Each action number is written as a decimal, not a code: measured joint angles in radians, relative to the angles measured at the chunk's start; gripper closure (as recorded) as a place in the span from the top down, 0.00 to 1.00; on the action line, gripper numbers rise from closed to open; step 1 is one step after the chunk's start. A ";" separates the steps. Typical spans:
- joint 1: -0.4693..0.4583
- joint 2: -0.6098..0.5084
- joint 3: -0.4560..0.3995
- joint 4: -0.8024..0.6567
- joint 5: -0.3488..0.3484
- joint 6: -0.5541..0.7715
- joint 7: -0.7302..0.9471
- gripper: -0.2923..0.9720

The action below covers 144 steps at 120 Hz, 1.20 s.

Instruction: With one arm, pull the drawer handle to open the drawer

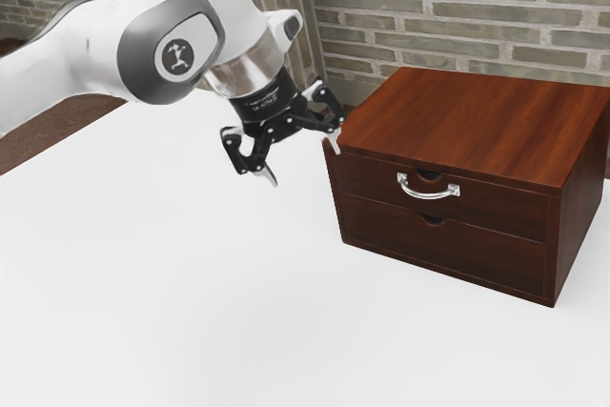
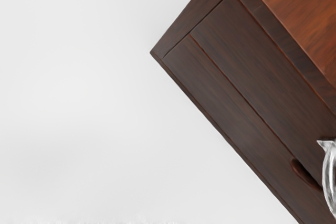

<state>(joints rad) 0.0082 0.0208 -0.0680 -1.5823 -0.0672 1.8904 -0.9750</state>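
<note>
"White table (image 1: pixel 191 312) lies under the gripper (image 1: pixel 300 154). What is beside it?"
"A brown wooden cabinet (image 1: pixel 477 121), its corner just next to one finger. Its upper drawer (image 1: pixel 496 202) sits flush, closed."
"And the gripper?"
"Fingers spread, holding nothing. The silver handle (image 1: pixel 428 187) is beyond it, apart."

Desk (image 1: pixel 172 312): white, flat, matte. One item stands directly on it: a dark wooden cabinet (image 1: pixel 477 121), upright, flush on its base. The cabinet's front corner sits just beside the pincer (image 1: pixel 297 157). White desk surface lies below the pincer.
</note>
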 joint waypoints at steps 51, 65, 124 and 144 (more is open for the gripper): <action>-0.046 0.004 -0.015 -0.127 -0.020 0.292 -0.229 0.77; -0.013 0.006 -0.029 -0.145 -0.020 0.327 -0.269 0.77; 0.060 0.006 -0.061 -0.171 -0.020 0.399 -0.376 0.77; 0.030 0.011 -0.061 -0.173 -0.020 0.410 -0.396 0.77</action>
<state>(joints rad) 0.0382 0.0314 -0.1288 -1.7552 -0.0874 2.3004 -1.3712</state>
